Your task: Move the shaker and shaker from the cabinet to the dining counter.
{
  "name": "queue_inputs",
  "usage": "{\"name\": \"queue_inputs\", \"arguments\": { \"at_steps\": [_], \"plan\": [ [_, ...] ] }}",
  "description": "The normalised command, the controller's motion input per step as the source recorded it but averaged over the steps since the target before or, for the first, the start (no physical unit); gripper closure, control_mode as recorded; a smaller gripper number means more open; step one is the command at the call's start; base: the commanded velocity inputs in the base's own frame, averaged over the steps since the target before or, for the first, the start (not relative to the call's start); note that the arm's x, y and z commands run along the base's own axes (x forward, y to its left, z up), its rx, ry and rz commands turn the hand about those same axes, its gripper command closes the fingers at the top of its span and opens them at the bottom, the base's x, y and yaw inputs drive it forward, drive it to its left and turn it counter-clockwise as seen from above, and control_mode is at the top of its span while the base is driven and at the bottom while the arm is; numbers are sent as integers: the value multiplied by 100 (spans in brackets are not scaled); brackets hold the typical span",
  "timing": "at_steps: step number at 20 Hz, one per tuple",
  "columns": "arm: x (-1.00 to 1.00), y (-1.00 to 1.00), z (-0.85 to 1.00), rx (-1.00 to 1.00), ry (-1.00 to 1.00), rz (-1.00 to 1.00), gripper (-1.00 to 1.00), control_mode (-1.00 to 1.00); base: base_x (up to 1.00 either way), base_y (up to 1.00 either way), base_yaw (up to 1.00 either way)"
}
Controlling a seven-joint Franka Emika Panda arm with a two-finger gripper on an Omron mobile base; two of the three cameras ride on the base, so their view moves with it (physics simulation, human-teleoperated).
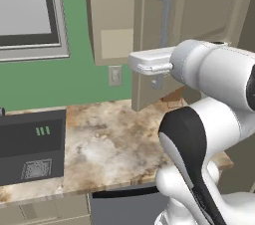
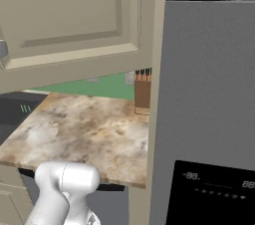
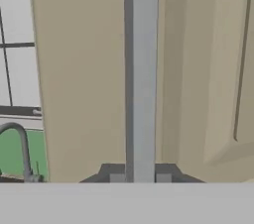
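The beige wall cabinet's panelled door (image 1: 199,5) stands partly swung out, and it spans the top of the right base view (image 2: 69,15). Its long slim metal handle (image 3: 141,69) runs straight up between my two dark finger tips. My gripper (image 3: 140,178) is shut on that handle. In the left base view the white hand with my gripper (image 1: 158,72) sits at the lower part of the handle (image 1: 164,15). Both shakers are hidden. The dining counter is out of view.
A marbled worktop (image 1: 109,139) lies below, with a wall outlet (image 1: 115,75) behind it. A dark sink (image 1: 30,149) sits at its left, a knife block (image 2: 143,92) at its right. A tall grey fridge (image 2: 209,94) stands right. A faucet (image 3: 20,143) shows beyond.
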Motion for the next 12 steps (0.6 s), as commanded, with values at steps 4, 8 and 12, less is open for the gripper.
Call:
{"name": "queue_inputs", "arguments": {
  "at_steps": [4,8,12],
  "plan": [
    [-5,0,0,0,4,0,-100,-100,0,0,0],
    [-16,0,0,0,0,0,-100,-100,0,0,0],
    [-64,12,0,-3,-8,0,-100,-100,0,0,0]
  ]
}}
